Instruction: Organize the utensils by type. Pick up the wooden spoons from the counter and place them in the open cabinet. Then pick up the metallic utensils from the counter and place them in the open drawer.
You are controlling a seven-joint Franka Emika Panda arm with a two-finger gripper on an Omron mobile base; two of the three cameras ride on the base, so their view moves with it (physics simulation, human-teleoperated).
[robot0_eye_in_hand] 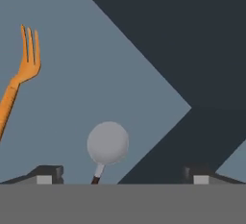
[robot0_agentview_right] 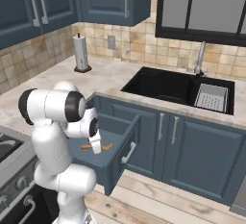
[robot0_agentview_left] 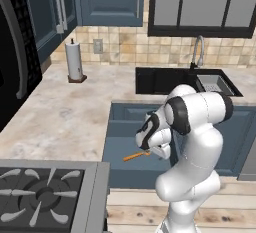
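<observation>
We have the wide, shallow dark-blue drawer (robot0_agentview_left: 116, 149) pulled open under the beige marbled stone counter (robot0_agentview_left: 65, 112), and the white arm is bent down over it. The pincer (robot0_eye_in_hand: 122, 174) hangs just above the drawer floor with its jaws spread wide and nothing between them.

Both metallic utensils lie flat on that floor. The slim orange-copper fork (robot0_eye_in_hand: 19, 81) sits well off to the left in the hand view, tines pointing toward the top of the frame; in the left base view it shows as an orange sliver (robot0_agentview_left: 134, 155) beside the wrist.

The short utensil with the round silver head and dark handle (robot0_eye_in_hand: 107, 143) is right under us, between the two fingertips and slightly left of centre. Its long axis runs along the hand view's vertical, head away from the pincer.

Our read: both metal pieces are delivered, so the next move is a straight lift clear of the drawer.
</observation>
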